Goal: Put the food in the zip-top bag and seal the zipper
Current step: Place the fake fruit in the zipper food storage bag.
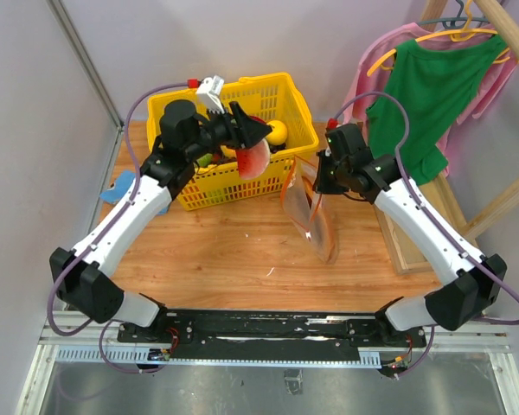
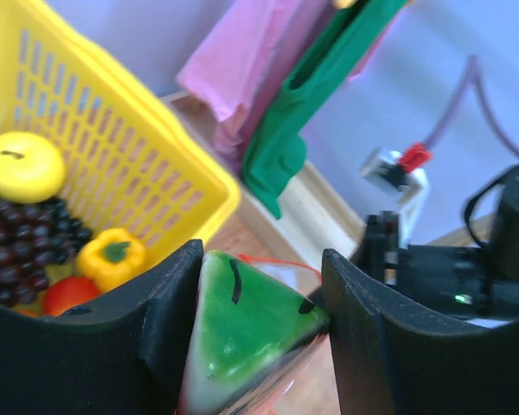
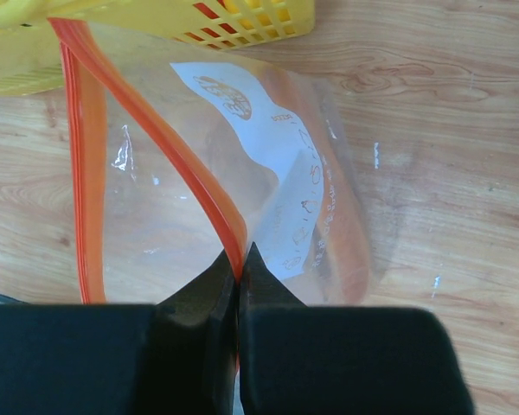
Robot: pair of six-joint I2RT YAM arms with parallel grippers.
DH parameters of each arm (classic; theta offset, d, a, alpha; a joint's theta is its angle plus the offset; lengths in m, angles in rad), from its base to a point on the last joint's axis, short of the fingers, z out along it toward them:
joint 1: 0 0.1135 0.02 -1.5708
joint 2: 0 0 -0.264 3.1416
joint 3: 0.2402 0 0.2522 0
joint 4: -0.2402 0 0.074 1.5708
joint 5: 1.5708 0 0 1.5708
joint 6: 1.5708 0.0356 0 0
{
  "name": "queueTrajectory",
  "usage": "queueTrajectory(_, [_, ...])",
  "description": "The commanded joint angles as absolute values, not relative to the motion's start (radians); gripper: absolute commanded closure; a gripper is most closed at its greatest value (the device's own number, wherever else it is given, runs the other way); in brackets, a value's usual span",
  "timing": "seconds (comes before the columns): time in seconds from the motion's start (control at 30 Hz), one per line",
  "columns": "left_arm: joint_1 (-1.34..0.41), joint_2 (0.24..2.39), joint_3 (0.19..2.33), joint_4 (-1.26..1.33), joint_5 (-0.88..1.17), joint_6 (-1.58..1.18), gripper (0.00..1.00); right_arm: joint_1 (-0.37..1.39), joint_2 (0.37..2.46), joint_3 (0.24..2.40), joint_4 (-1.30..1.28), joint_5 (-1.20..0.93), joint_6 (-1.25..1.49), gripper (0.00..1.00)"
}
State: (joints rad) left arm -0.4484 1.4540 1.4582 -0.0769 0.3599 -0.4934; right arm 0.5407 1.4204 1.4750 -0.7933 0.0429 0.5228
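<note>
**Watermelon slice held over the basket, bag pinched at its orange strip**

The left hand (image 1: 247, 136) grasps the watermelon slice (image 1: 253, 159) at upper centre of the overhead view, above the front rim of the yellow lattice basket (image 1: 226, 187). From the left wrist, the slice (image 2: 251, 333) shows a glossy green rind with dark streaks, wedged between two matte black fingers (image 2: 169, 320).

Right of centre, the right hand (image 3: 240, 255) is clenched on the zipper (image 3: 169, 149), a thin orange strip. The zip-top bag (image 3: 268, 173) is clear, crinkled film with white print, and its mouth gapes.

In the basket lie a smooth yellow round fruit (image 2: 22, 166), knobbly dark purple grapes (image 2: 26, 242) and a yellow pepper (image 2: 112, 255).

The surface (image 1: 242, 251) is pale, grained wood. A green garment (image 1: 432, 95) and a pink garment (image 1: 372, 69) hang at upper right against lilac walls.
</note>
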Motion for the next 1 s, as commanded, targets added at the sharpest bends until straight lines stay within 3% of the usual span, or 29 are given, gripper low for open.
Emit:
queueTrajectory(0.0, [-0.501,1.358,1.366,0.189,0.359,-0.6,0.99,0.543,1.37,1.44,-0.724,-0.003,0.571,0.99])
queueTrajectory(0.4, [-0.643,1.322,1.204,0.494,0.38,-0.716,0.99,0.543,1.306,1.354,-0.641,-0.102,0.604,0.99])
queueTrajectory(0.97, [-0.755,1.415,1.015,0.841,0.345,-0.619,1.0,0.542,1.275,1.347,-0.607,-0.161,0.585,0.99])
